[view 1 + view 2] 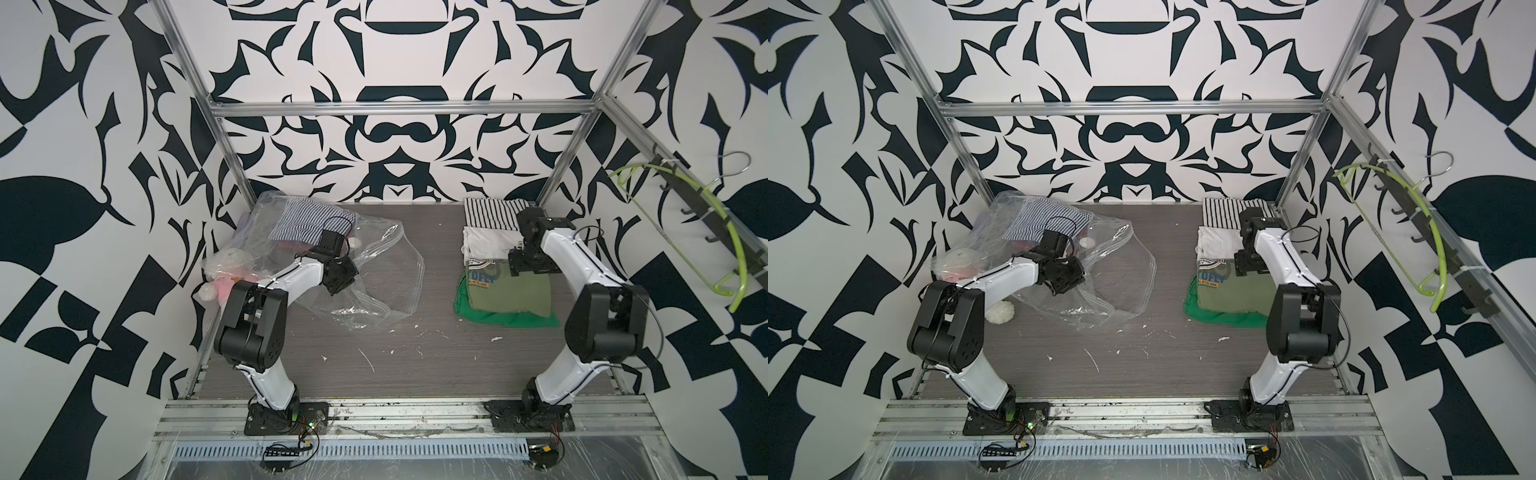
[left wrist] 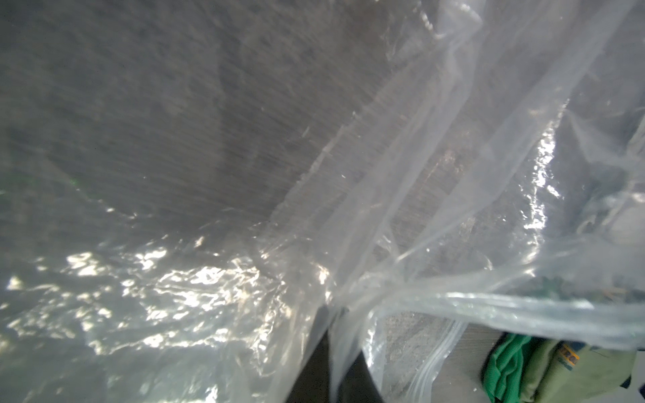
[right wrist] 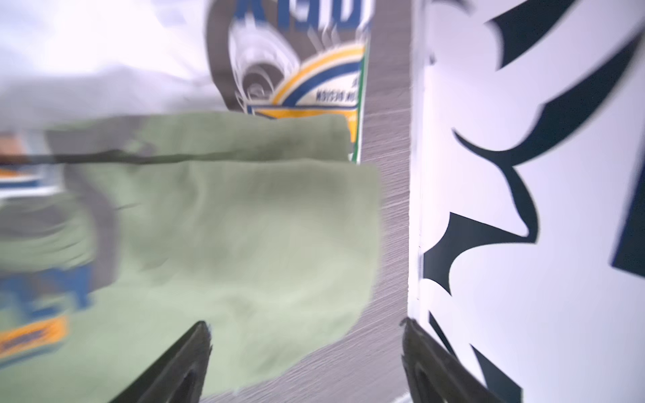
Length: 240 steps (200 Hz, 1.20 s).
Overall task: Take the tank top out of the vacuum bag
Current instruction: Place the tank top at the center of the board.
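The large clear crinkly plastic vacuum bag (image 1: 386, 270) lies at the far-left corner of the grey wood-grain tabletop (image 1: 415, 365) and spreads toward the middle, with its round white valve cap (image 1: 1088, 243) facing up. The left gripper (image 1: 338, 282) is fully closed, and the left wrist view shows a fold of the bag film pinched at its dark fingers (image 2: 314, 366). Inside the bag is a blue-and-white striped garment (image 1: 307, 222); a white-and-pink plush toy (image 1: 232, 266) lies outside it, partly under the film. The right gripper (image 3: 305, 324) stands wide open and holds nothing. It hangs just over an olive green printed garment (image 1: 511, 295) that lies on a bright green cloth (image 1: 469, 309) near the right edge. I judge this olive piece to be the tank top, already outside the bag, but its cut is not clear enough to be sure. One open finger is very near the black-and-white patterned wall (image 3: 523, 174), so a sideways move could strike it. A finger could also catch the soft cloth when rising. On the left, the thin film may slip from the grip, or a pull could drag the toy over the left edge. The big blue letters on the olive garment seem to read "TOFFY"; the smaller lines are too blurred to read.
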Motion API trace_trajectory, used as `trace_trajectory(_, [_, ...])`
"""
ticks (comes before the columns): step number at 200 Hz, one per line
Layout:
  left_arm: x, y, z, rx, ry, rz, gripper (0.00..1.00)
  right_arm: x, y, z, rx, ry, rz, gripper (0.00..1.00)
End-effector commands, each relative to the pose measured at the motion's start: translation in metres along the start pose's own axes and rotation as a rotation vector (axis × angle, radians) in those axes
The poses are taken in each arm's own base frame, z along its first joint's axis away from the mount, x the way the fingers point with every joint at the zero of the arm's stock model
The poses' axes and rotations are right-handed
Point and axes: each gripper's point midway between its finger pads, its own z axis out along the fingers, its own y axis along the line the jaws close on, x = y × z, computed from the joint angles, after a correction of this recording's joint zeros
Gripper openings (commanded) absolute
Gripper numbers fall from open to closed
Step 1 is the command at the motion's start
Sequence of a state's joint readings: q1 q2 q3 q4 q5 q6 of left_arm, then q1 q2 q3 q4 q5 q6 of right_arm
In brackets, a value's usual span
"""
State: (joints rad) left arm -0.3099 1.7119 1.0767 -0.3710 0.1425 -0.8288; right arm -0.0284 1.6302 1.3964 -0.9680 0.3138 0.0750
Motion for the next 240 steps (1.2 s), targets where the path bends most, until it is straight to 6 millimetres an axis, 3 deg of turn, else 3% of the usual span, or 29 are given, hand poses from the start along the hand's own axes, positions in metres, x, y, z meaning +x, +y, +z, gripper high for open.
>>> trace_trajectory(1, [-0.001,-0.004,-0.003,0.004,0.002,0.016,0.00,-0.005,0.028,-0.032,-0.186,-0.124,0.080,0.86])
trace_trajectory(18, [-0.002,-0.005,-0.003,0.004,0.002,0.016,0.00,0.000,0.059,-0.036,-0.368,-0.137,0.123,0.83])
trace_trajectory(35, [-0.002,-0.007,-0.003,0.006,0.004,0.016,0.00,0.004,0.073,-0.023,-0.427,-0.110,0.174,0.79])
trace_trajectory(61, [-0.003,-0.009,-0.005,0.011,0.001,0.020,0.00,0.005,0.074,0.014,-0.381,-0.046,0.252,0.71])
trace_trajectory(90, [-0.002,-0.010,-0.010,0.017,-0.002,0.025,0.00,0.025,0.061,0.078,-0.244,0.103,0.331,0.67])
trace_trajectory(111, [0.001,-0.015,-0.014,0.033,0.003,0.030,0.00,0.029,0.068,0.089,-0.264,0.122,0.335,0.70])
trace_trajectory(138, [0.005,-0.024,-0.020,0.049,0.002,0.050,0.00,0.017,0.069,0.054,-0.328,-0.007,0.317,0.77])
trace_trajectory(156, [0.007,-0.032,-0.025,0.057,-0.006,0.067,0.00,0.003,0.078,0.011,-0.404,-0.133,0.278,0.79])
trace_trajectory(176, [0.007,-0.043,-0.034,0.058,-0.028,0.102,0.00,-0.006,0.102,-0.039,-0.502,-0.263,0.211,0.79])
trace_trajectory(204, [0.009,-0.062,-0.047,0.072,-0.055,0.147,0.00,-0.007,0.164,-0.092,-0.739,-0.349,0.173,0.77])
trace_trajectory(240, [0.019,-0.094,-0.064,0.109,-0.075,0.214,0.00,0.002,0.256,-0.117,-0.976,-0.320,0.170,0.72])
